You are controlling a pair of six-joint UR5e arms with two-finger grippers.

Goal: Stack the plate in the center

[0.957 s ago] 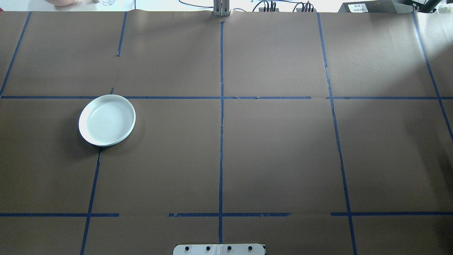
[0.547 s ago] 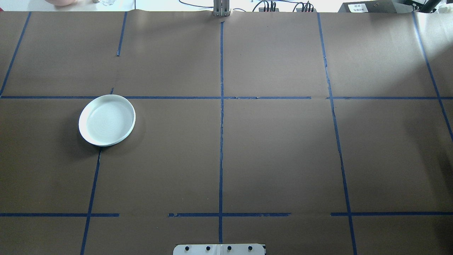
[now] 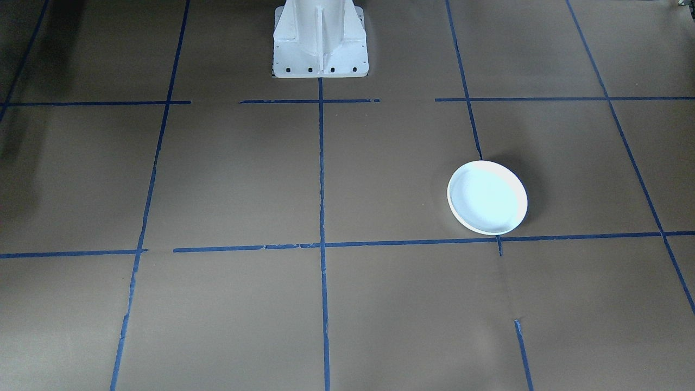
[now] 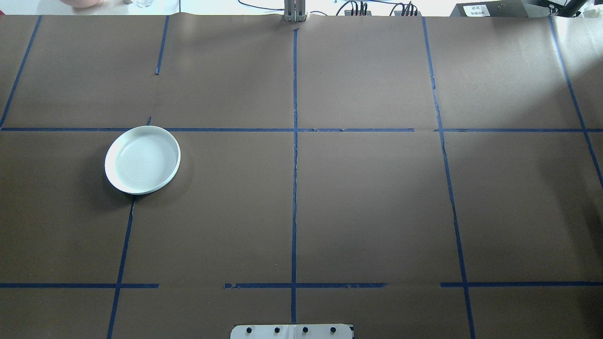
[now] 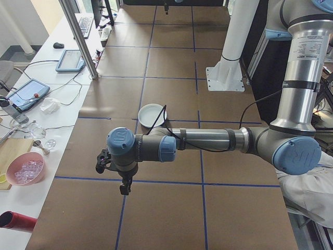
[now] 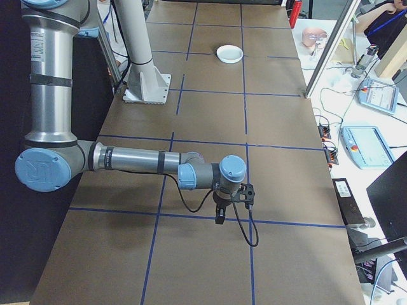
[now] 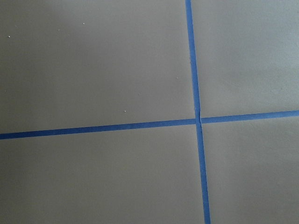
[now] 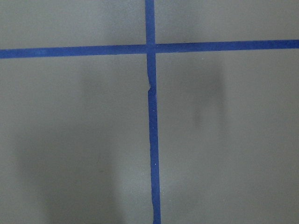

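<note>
The center, a round shallow white plate (image 4: 142, 160) with a pale bluish inside and raised rim, lies on the brown paper in the left half of the overhead view. It also shows in the front-facing view (image 3: 487, 197) and both side views (image 5: 152, 114) (image 6: 229, 54). My left gripper (image 5: 124, 190) hangs over the table's near end in the exterior left view, far from the plate. My right gripper (image 6: 219, 220) hangs over the opposite end. Only the side views show them, so I cannot tell whether they are open or shut. Both wrist views hold only paper and blue tape.
Blue tape lines (image 4: 294, 165) divide the brown paper into a grid. The white robot pedestal (image 3: 320, 41) stands at the table's robot side. Along the operators' side are a metal post (image 5: 78, 36), tablets (image 5: 71, 60) and a pink bowl (image 5: 25, 169).
</note>
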